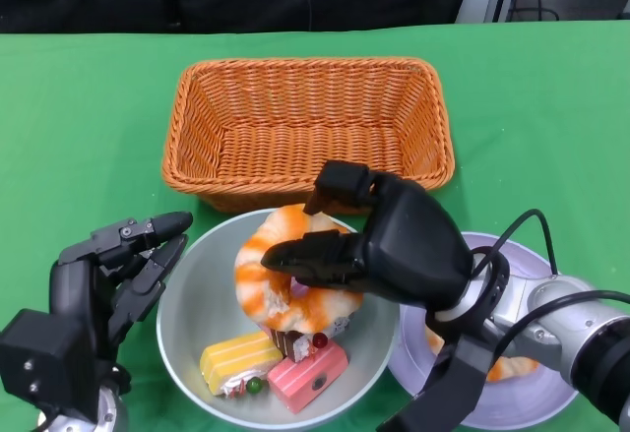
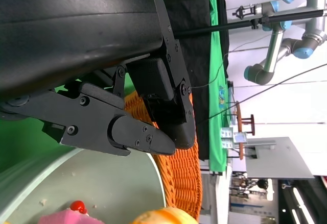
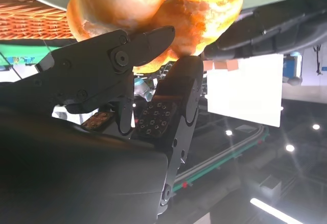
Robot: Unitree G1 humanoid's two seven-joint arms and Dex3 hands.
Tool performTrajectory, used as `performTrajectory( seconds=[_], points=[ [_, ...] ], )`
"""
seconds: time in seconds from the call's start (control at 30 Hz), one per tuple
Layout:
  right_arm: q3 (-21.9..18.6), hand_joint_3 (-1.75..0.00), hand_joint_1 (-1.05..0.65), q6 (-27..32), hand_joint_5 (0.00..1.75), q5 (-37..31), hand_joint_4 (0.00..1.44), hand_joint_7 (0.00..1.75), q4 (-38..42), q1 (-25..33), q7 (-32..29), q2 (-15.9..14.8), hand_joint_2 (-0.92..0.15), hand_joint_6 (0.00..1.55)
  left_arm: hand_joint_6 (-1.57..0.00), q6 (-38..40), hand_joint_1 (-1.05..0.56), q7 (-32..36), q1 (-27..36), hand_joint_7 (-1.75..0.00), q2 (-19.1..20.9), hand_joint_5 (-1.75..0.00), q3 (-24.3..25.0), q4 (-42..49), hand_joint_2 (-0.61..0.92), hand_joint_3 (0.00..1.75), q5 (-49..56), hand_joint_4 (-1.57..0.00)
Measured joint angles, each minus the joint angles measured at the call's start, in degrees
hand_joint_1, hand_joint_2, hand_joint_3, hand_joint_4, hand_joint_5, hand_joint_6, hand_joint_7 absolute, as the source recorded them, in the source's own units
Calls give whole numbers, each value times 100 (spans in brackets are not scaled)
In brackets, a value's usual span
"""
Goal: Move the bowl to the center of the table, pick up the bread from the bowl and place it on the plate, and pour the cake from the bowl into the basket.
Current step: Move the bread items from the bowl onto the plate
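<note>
Head view showed the bowl [image 1: 187, 329] sitting just in front of the wicker basket [image 1: 307, 127], roughly mid-table, so the first step looked done. The bread [image 1: 285, 275], an orange-and-white ring, was above the bowl's middle with the right hand [image 1: 379, 245] closed around it; I judged the pick-up to be under way, though whether the bread had fully left the bowl could not be told. The plate [image 1: 546, 393] lay just right of the bowl, partly hidden under the right forearm, and something orange showed on it that I could not identify. The bread had not yet reached the plate. Two cake pieces, a yellow one [image 1: 236, 358] and a pink one [image 1: 307, 373], lay in the near part of the bowl, and the basket held nothing visible, so the pour was not yet done.

In the right wrist view the fingers [image 3: 148, 43] of the right hand pressed against the bread's upper side from above, pinching it.

The left hand [image 1: 113, 275] stood at the bowl's left rim, fingers extended toward the basket and holding nothing. The left wrist view showed its fingers [image 2: 138, 137] nearly closed just over the rim; contact could not be told.
</note>
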Motion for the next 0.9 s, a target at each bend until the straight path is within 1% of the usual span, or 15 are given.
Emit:
performTrajectory(
  seconds=[0.03, 0.07, 0.1, 0.13, 0.17, 0.2, 0.27, 0.4, 0.67, 0.77, 0.9],
  points=[
    [-81, 0, -25, -77, 100, 159, 84, 0, -92, 26, 149, -27, -89, 119, -122, -8, -38, 23, 0, -20, 17, -162, -7, 3, 92, 7, 24, -69],
    [-147, 0, -26, -121, 91, 294, 87, 0, -199, 61, 311, -64, -83, 119, -121, -11, -37, 28, -2, -21, 23, -151, -10, 4, 92, 7, 25, -70],
    [-250, 0, -26, -159, 87, 423, 88, 0, -338, 129, 484, -101, -81, 119, -121, -20, -37, 24, -2, -21, 27, -144, -10, 13, 92, 7, 15, -72],
    [-331, 0, -26, -177, 83, 562, 89, 0, -479, 201, 655, -137, -79, 119, -120, -26, -36, 2, -3, -22, 30, -132, -9, 26, 92, 8, -3, -76],
    [-418, 0, -25, -209, 80, 685, 91, 0, -632, 287, 840, -188, -78, 118, -119, -36, -36, -34, -7, -23, 34, -116, -9, 44, 92, 8, -22, -83],
    [-514, 0, -24, -246, 79, 829, 91, 0, -791, 397, 1037, -237, -77, 118, -119, -61, -36, -65, -8, -23, 42, -108, -7, 64, 92, 9, -53, -86],
    [-692, 0, -23, -287, 79, 1151, 94, 0, -1129, 635, 1481, -311, -77, 118, -119, -99, -34, -119, -13, -25, 57, -99, -5, 106, 92, 9, -70, -91],
    [-1015, 0, -19, -336, 81, 1738, 98, 2, -1590, 1036, 2182, -309, -76, 120, -118, -214, -33, -120, -39, -26, 90, -88, 6, 243, 92, 10, -76, -96],
    [-1583, -1, -19, -401, 78, 2588, 98, 1, -2271, 1670, 3291, -288, -79, 119, -118, -219, -34, -194, -85, -25, 128, -74, 26, 398, 92, 9, -108, -104],
    [-1774, -1, -19, -396, 78, 2769, 98, 0, -2512, 1829, 3614, -290, -79, 118, -119, -220, -34, -192, -113, -25, 139, -72, 26, 419, 92, 9, -101, -105],
    [-1941, -1, -21, -391, 78, 2853, 98, 0, -2638, 1973, 3888, -284, -80, 118, -119, -220, -33, -186, -134, -24, 143, -72, 29, 432, 92, 8, -92, -105]
  ],
)
